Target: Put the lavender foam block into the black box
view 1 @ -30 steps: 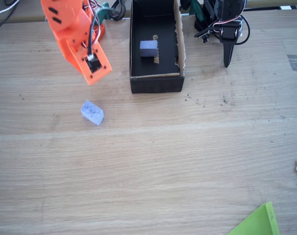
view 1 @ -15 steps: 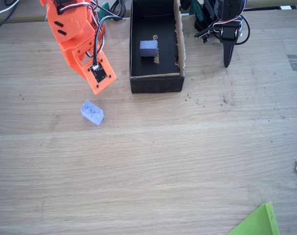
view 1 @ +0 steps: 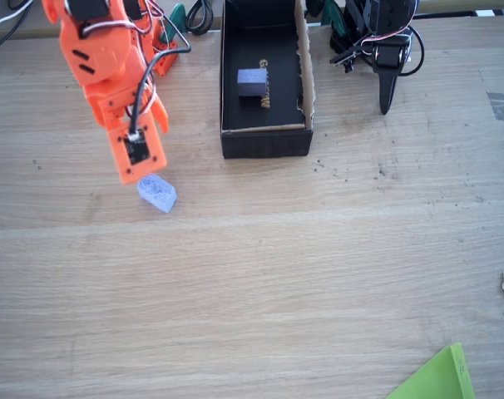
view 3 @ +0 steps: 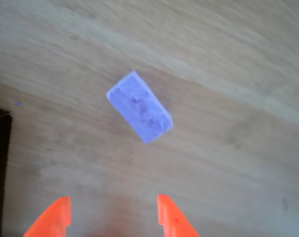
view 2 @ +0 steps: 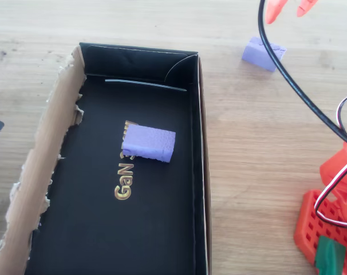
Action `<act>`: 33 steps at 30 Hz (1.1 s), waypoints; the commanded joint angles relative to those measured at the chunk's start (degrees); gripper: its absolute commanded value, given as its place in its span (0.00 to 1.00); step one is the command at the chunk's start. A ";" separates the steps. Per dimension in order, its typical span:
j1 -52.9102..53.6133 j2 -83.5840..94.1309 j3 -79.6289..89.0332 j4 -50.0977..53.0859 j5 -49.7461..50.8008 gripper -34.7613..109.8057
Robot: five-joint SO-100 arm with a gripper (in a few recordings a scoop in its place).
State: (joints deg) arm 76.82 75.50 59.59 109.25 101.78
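Spanning every view, the wooden table [view 1: 302, 283] is the largest surface, with pale grain and a few dark specks near the black box [view 1: 265, 141]. All places below are taken from that box. It lies long and low at the top centre of the fixed view, with a raw brown torn edge along its right wall there; in the overhead view [view 2: 200, 172] the torn edge is on the left and gold print shows on the floor. A darker purple-blue block [view 2: 149, 143] rests inside the box, partly over the print, apart from the walls.

The orange arm [view 1: 102, 58] stands left of the box in the fixed view, reaching down and away from it. Its gripper [view 3: 112, 217] is empty: the two orange fingertips [view 3: 56, 219] are spread well apart with bare table between them.

The lavender foam block [view 1: 157, 192] lies on the table outside the box, off its lower-left corner in the fixed view, just beside the gripper's end. In the wrist view the block [view 3: 139, 106] sits skewed, ahead of the tips and not touching either.

A green sheet corner [view 1: 435, 378] lies far from the box.
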 commanded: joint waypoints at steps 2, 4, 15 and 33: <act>3.08 0.44 -2.64 0.26 -2.55 0.40; 3.78 0.35 -2.99 0.26 -3.60 0.40; 2.20 -1.32 -5.01 0.26 -2.11 0.42; 2.11 -7.65 -16.26 0.35 -6.24 0.45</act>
State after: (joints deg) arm 77.26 67.24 46.85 109.34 96.33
